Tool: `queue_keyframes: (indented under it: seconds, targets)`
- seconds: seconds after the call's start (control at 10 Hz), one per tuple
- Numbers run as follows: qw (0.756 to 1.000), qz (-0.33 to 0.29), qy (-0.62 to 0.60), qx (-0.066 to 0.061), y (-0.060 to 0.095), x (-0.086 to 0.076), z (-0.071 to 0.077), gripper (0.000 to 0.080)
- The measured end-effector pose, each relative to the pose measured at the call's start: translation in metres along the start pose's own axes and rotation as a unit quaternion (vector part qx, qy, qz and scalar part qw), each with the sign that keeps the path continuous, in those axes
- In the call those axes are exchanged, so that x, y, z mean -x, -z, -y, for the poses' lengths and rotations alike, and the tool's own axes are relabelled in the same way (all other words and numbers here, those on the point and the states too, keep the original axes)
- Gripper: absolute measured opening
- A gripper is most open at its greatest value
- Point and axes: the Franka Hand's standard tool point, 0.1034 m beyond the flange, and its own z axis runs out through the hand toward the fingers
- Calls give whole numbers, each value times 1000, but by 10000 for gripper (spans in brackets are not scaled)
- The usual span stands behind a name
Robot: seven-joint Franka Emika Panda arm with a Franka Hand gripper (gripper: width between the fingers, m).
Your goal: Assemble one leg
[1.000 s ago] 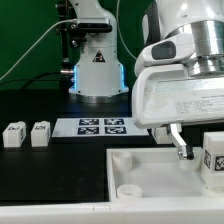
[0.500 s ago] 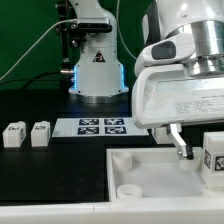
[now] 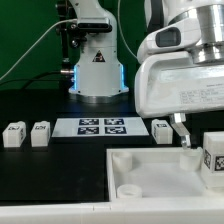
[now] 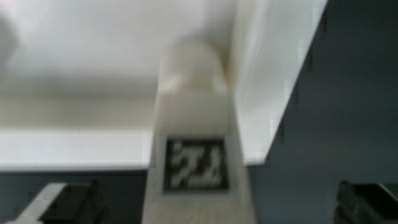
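Low at the exterior view's right edge, the leg (image 3: pixel 213 160) is standing upright at the tray's (image 3: pixel 150 165) right end: smooth white plastic post, squarish, black-and-white square tag facing out. Claw (image 3: pixel 183 140) is hanging just up-left of it. Its dark fingers (image 4: pixel 63 200) are sitting wide apart, post lying between them, untouched. Tray is showing flat matte white, several round recesses.

exterior view: 1 camera off the arm, set low and near the black table (image 3: pixel 60 175), facing across it to the arm base (image 3: pixel 97 72) on the far side; white wrist casing (image 3: pixel 185 80) close at the exterior view's right. wrist view: 1 camera, very close, looking along the leg (image 4: pixel 192 130) onto the white tray part (image 4: pixel 89 100). shared: that tray part.
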Motion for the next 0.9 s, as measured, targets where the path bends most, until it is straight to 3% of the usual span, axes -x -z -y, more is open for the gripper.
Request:
queue_keyframes:
  seconds: [0.4,0.9]
  targets:
    - [984,178,-4,-15,-4,0,-2,649]
    - [986,164,2,-5,-10,-12,-11,649]
